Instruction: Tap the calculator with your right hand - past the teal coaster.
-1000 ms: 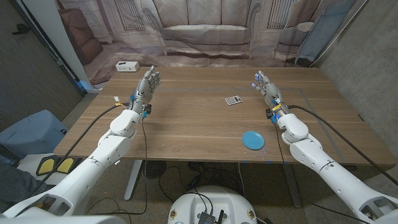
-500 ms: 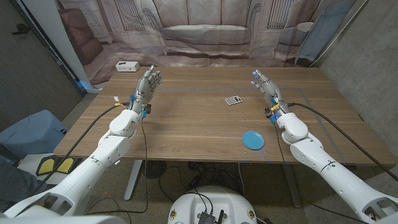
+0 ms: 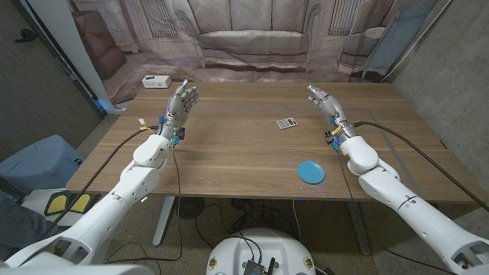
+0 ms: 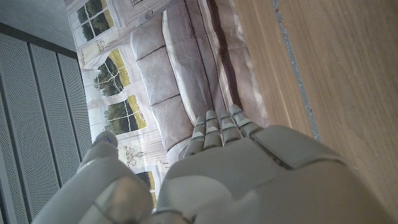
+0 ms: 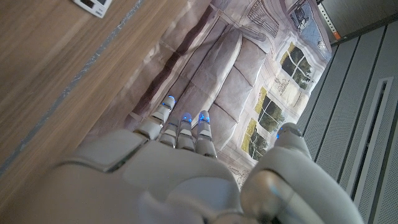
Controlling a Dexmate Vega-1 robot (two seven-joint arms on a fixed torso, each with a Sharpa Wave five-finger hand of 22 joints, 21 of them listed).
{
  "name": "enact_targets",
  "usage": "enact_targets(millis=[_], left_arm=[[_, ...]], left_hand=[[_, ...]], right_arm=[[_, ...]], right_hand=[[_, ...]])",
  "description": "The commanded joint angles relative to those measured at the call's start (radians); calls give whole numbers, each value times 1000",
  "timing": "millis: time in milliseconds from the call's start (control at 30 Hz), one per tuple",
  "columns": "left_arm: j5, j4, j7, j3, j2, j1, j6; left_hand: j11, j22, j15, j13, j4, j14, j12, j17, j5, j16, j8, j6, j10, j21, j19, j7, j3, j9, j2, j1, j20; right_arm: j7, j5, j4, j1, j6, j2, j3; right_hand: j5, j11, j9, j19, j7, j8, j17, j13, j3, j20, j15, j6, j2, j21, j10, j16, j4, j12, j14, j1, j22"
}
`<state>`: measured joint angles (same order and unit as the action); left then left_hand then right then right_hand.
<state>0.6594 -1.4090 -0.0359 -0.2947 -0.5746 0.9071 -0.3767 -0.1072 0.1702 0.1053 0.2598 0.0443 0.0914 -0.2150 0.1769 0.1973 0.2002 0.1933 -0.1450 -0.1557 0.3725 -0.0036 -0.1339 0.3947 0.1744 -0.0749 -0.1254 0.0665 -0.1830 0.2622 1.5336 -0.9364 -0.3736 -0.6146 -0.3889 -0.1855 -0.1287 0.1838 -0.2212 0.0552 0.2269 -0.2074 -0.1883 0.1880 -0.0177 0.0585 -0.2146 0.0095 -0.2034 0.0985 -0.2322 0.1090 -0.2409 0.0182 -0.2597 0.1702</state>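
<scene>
A small grey calculator (image 3: 286,123) lies on the wooden table (image 3: 229,153), right of middle; a corner of the calculator (image 5: 93,4) shows in the right wrist view. A round teal coaster (image 3: 310,172) lies nearer the front edge. My right hand (image 3: 325,105) is raised above the table to the right of the calculator, fingers apart and holding nothing. That right hand (image 5: 180,168) is seen from behind in its wrist view. My left hand (image 3: 179,105) stands upright on the left side, fingers apart, empty; this left hand (image 4: 211,174) shows in its wrist view.
A white power strip (image 3: 156,81) lies at the table's far left corner. A printed backdrop of a sofa (image 3: 252,38) hangs behind the table. Black cables (image 3: 405,141) run along the right arm.
My right hand has lifted and moved slightly to the left, its fingers turning leftward. The left hand and the objects have not moved.
</scene>
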Motion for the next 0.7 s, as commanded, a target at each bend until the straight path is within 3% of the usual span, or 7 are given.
enact_targets(millis=[33, 700], left_arm=[[-18, -20, 13, 1, -6, 7, -10], [-19, -8, -3, 0, -16, 6, -9]], left_hand=[[-2, 3, 2, 1, 7, 7, -3, 2, -2, 1, 7, -9, -4, -2, 3, 1, 4, 4, 7, -6, 2], [-2, 4, 2, -8, 9, 7, -1, 2, -4, -2, 3, -9, -3, -14, -1, 2, 0, 4, 6, -4, 7]], right_arm=[[-93, -180, 64, 7, 98, -52, -14], [-119, -291, 54, 66, 168, -53, -70]], right_hand=[[0, -2, 3, 5, 1, 3, -2, -5, -1, -3, 1, -8, 5, 4, 9, 1, 6, 2, 9, 2, 1], [0, 0, 4, 26, 2, -6, -3, -5, 0, -9, -6, -5, 14, 13, 3, 9, 6, 11, 20, 3, 2]])
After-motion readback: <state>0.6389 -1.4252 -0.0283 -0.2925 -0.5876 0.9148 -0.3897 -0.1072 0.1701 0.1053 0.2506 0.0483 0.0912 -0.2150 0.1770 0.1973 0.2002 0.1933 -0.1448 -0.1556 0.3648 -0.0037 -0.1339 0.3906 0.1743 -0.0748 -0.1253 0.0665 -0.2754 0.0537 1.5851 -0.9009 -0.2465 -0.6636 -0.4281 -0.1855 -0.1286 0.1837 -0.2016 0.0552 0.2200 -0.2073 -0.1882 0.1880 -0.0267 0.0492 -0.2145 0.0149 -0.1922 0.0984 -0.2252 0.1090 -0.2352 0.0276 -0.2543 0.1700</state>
